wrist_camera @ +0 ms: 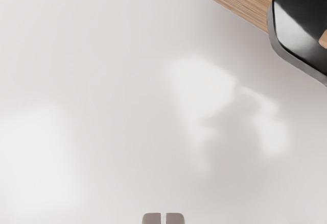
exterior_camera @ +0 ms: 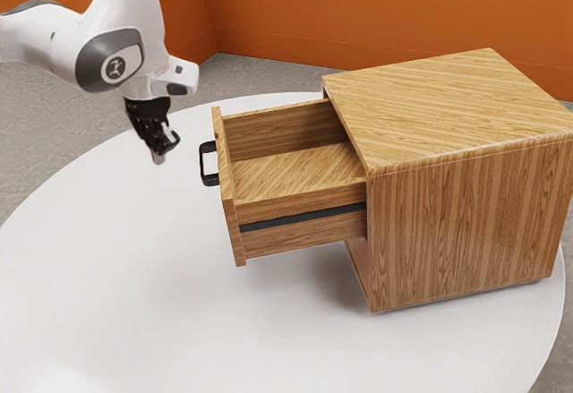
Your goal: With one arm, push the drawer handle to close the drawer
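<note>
The gripper (exterior_camera: 159,155) is clenched, nothing between its fingertips, and hangs above the bench (exterior_camera: 134,286), just short of the black handle (exterior_camera: 202,164) on the drawer (exterior_camera: 227,192), which juts well out of the cabinet (exterior_camera: 466,209). To push well, I should line the tips up with the handle's middle (off-centre contact could skew the drawer), meet it gently, then drive straight towards the cabinet.
</note>
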